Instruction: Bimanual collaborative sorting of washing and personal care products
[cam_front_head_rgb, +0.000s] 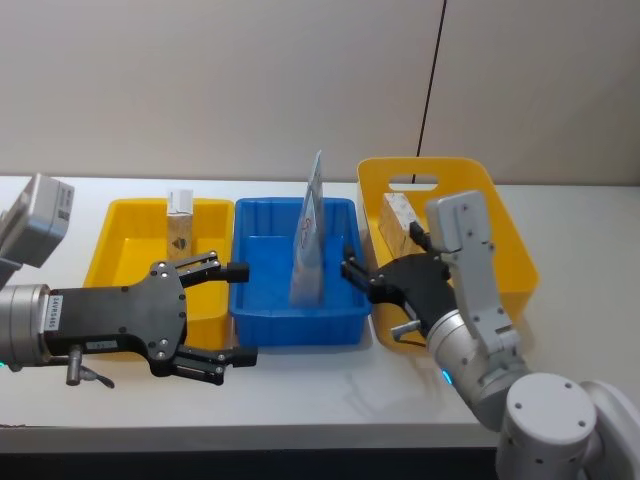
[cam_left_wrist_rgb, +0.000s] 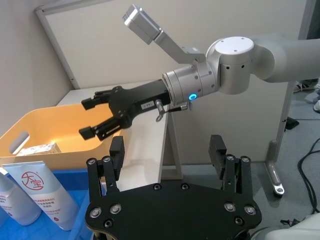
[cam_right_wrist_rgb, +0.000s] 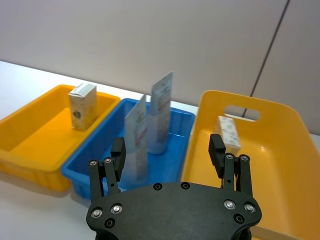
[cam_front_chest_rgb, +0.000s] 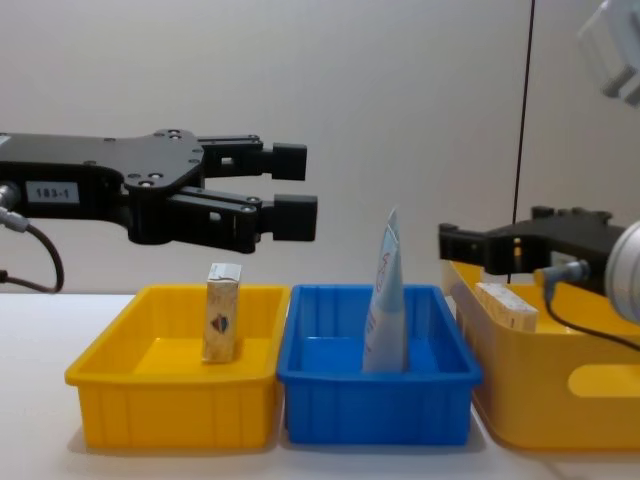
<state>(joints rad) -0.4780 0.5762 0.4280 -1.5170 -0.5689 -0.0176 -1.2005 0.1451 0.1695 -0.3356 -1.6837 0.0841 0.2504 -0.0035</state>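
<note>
Cream carton (cam_front_head_rgb: 180, 222) upright in left yellow bin (cam_front_head_rgb: 125, 240) & tube (cam_front_head_rgb: 309, 235) in blue bin (cam_front_head_rgb: 340, 320) per head view, w/ left tool (cam_front_head_rgb: 232, 312) fingers apart; chest view: right tool (cam_front_chest_rgb: 452, 246) apart over big yellow bin (cam_front_chest_rgb: 560, 390) w/ 2nd carton (cam_front_chest_rgb: 506, 305).

Left arm: reaches in from the left side, forearm level, raised in the air.
Left hand (cam_front_head_rgb: 234, 312): black, fingers spread apart, nothing between them, pointing toward the robot's right.
Right arm: bent at the elbow, grey and white links, forearm angled inward.
Right hand (cam_front_head_rgb: 356, 275): black, fingers parted, holding nothing, pointing toward the robot's left, raised in the air.
</note>
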